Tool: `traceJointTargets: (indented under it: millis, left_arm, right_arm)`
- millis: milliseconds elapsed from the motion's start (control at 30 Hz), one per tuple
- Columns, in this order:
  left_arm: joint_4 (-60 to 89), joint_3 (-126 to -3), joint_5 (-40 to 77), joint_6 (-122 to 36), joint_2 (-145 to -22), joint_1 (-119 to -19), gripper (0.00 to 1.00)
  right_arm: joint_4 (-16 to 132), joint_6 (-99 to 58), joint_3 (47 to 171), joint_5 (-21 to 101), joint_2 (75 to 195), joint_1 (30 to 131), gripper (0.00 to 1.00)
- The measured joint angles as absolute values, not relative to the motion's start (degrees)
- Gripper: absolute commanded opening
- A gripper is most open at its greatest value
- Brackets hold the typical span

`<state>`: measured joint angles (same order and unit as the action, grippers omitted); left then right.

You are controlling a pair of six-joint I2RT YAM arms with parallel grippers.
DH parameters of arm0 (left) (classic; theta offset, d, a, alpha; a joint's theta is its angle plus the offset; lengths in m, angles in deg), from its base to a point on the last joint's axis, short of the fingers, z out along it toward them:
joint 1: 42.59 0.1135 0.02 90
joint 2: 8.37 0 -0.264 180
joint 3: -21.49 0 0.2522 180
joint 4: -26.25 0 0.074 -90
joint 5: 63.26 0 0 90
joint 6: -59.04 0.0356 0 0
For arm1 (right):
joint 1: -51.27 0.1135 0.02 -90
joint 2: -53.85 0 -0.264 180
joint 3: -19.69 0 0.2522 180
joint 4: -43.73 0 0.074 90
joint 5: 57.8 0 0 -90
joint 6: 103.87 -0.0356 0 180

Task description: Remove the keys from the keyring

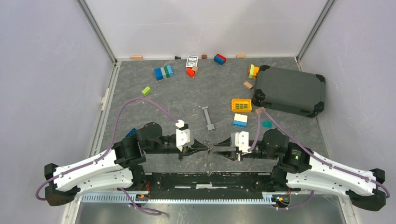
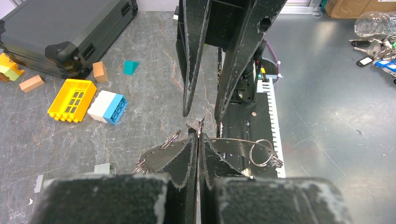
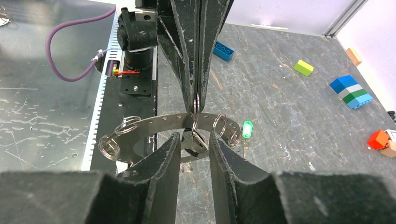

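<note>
A flat perforated silver band [image 3: 154,122] carries several thin wire rings. My left gripper [image 3: 196,110] comes in from the left, shut on one small keyring [image 3: 197,100] at the band's middle. Under that ring part of a thin wire ring hangs between the fingers of my right gripper [image 3: 195,136]. That gripper is open, with a gap on each side of the wire. A green-headed key [image 3: 247,129] sits by the band's right end. In the left wrist view my left gripper [image 2: 198,135] is shut and my right gripper [image 2: 202,116] faces it. In the top view the left gripper [image 1: 208,148] and right gripper [image 1: 219,150] meet tip to tip.
A dark grey case [image 1: 289,90] lies at the right. In front of it are a yellow grid block [image 1: 241,105], a white and blue brick [image 1: 240,120] and a teal piece [image 1: 266,124]. A long grey metal bar [image 1: 208,118] lies mid-table. Several bricks are scattered at the back.
</note>
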<state>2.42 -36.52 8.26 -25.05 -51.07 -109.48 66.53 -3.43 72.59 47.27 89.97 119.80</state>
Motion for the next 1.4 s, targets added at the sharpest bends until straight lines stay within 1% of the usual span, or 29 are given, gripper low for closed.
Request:
traceJointTargets:
  millis: [133,300,700,1400]
  left_arm:
    - [2.42,-36.50,8.28,-25.05,-51.07,-109.48,0.02]
    - [2.60,-36.43,8.28,-25.05,-51.07,-109.48,0.02]
    - [3.08,-36.43,8.50,-25.05,-51.07,-109.48,0.02]
    - [3.93,-36.43,8.45,-25.05,-52.16,-109.46,0.02]
  right_arm:
    - [65.48,-3.61,71.83,47.65,90.82,119.80,0.33]
    - [64.76,-3.67,71.45,47.58,91.61,119.80,0.26]
    - [64.35,-4.02,71.45,46.05,92.18,119.80,0.00]
    - [64.02,-4.13,71.45,45.07,91.24,119.80,0.00]
